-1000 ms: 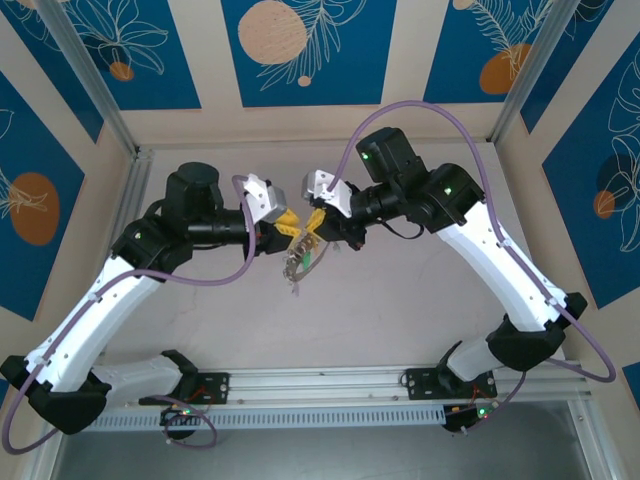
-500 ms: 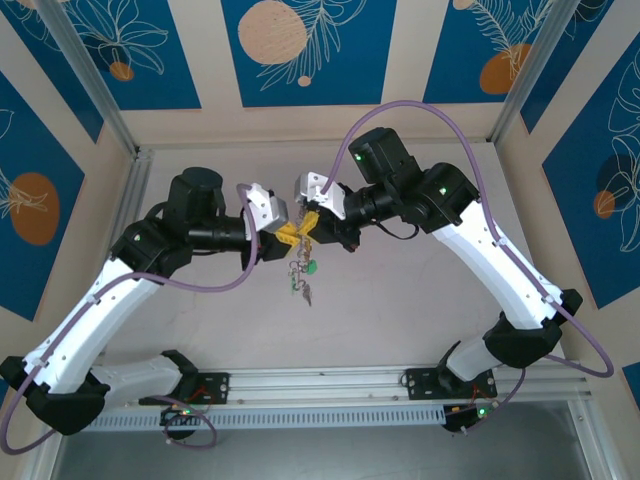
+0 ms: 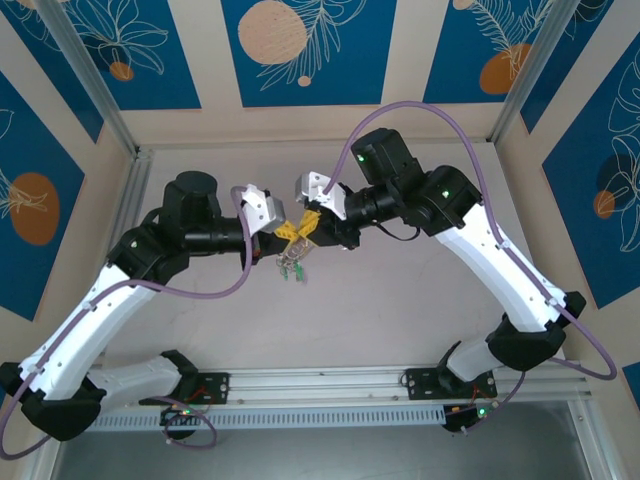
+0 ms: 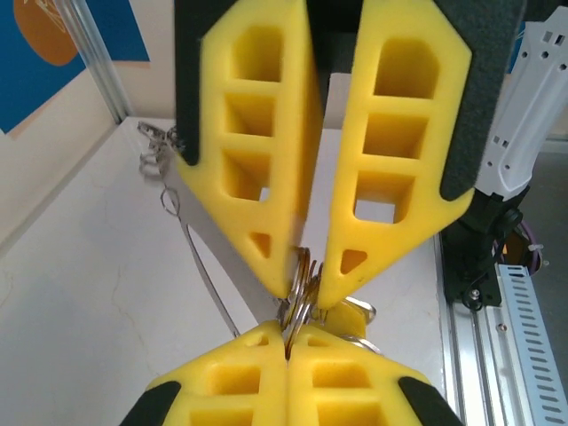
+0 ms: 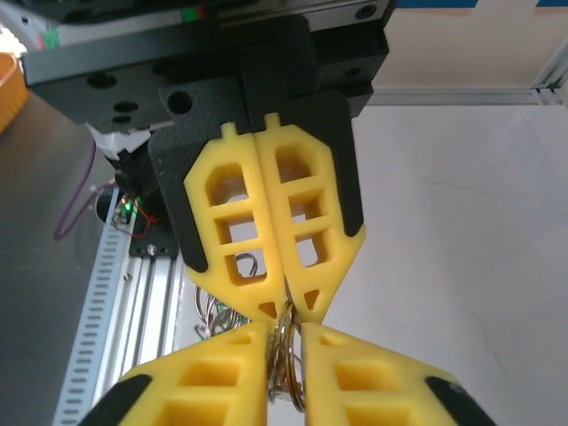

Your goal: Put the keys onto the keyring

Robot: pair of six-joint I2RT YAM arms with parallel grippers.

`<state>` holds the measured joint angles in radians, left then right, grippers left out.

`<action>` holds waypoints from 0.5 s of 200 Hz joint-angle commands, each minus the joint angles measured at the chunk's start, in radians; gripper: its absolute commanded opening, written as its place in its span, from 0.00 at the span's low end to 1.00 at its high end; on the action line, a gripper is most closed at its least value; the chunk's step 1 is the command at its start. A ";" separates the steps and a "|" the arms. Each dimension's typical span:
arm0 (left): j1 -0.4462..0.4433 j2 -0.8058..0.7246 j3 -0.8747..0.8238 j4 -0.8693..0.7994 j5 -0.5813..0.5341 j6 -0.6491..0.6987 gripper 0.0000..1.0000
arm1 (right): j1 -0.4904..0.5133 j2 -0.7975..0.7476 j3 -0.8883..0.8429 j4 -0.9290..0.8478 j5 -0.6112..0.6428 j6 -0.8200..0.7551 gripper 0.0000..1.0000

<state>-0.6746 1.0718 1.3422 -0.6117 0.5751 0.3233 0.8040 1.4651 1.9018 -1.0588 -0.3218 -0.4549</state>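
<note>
Take your left gripper (image 3: 287, 232) as the fixed mark. Its yellow fingers are pressed together on the keyring (image 5: 286, 359), with the wire coils caught in the seam at the very tips. The right gripper (image 3: 309, 218) meets it nose to nose from the opposite side, tips touching or all but touching. Its jaws are drawn in on the same coils, with only a sliver of gap at the points in the left wrist view. Neither arm is nearer than the other, since both have the wire and nothing else in hand. Seen from either wrist, the pinched coils stand edge-on and run straight out of the left gripper's seam into the right one's. I judge the held stretch's long axis to lie along the line joining the two sets of tips. The keys (image 3: 292, 266) hang in a small cluster just under the left gripper's tips, off the table (image 3: 400, 290), with a speck of green among them, and they point downward. I cannot tell whether every key is threaded on yet. In the left wrist view, a run of chain-like links (image 4: 155, 149) trails away from the left gripper. Any twist or parting you make next will, I judge, have to work across that tip-to-tip line, because pulling along it would only drag the wire through the pads.
</note>
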 commanded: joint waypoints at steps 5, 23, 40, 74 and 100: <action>-0.010 -0.022 -0.018 0.116 0.031 -0.021 0.00 | -0.024 -0.042 -0.043 0.040 -0.060 0.054 0.22; -0.010 -0.022 -0.021 0.130 0.035 -0.023 0.00 | -0.040 -0.063 -0.084 0.056 -0.068 0.079 0.19; -0.010 -0.024 -0.025 0.147 0.042 -0.030 0.00 | -0.054 -0.082 -0.120 0.076 -0.075 0.096 0.12; -0.010 -0.030 -0.039 0.193 0.048 -0.047 0.00 | -0.072 -0.102 -0.159 0.097 -0.095 0.113 0.03; -0.011 -0.043 -0.067 0.251 0.047 -0.075 0.00 | -0.074 -0.107 -0.170 0.103 -0.117 0.120 0.00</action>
<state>-0.6792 1.0657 1.2884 -0.4938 0.5976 0.2825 0.7349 1.3792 1.7515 -0.9565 -0.3859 -0.3649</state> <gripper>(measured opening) 0.041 0.049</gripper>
